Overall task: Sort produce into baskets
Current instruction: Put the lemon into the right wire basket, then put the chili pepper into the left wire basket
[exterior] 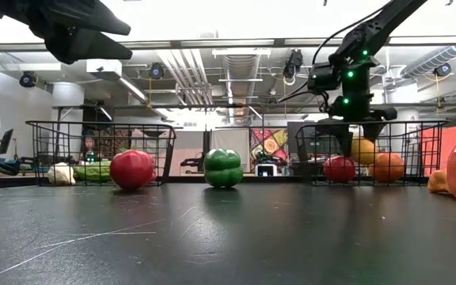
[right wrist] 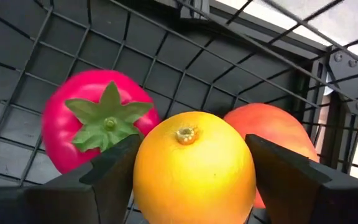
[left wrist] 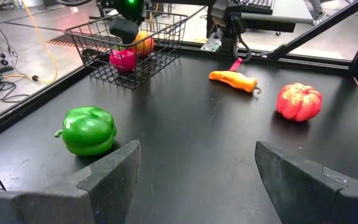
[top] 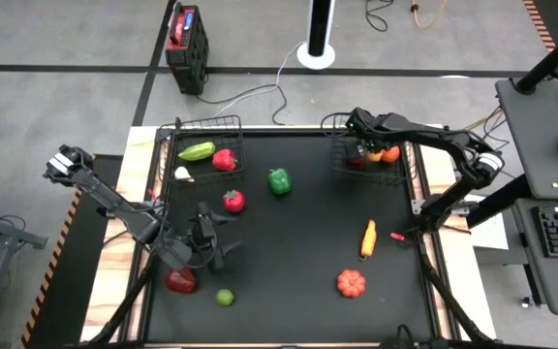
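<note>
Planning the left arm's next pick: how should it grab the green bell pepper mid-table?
Grip the green bell pepper across its lobed body, coming straight down from above. It lies on its side on bare mat with nothing touching it, so either side is free. The left gripper fingers already stand open facing it.

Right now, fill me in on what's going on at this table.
The right end effector is down in the right basket, its fingers closed on a yellow-orange fruit that sits beside a red tomato and an orange fruit. The left end effector hangs open over the near left part of the table. The left basket holds three pieces. Other produce, such as the green bell pepper, lies loose on the table.
</note>
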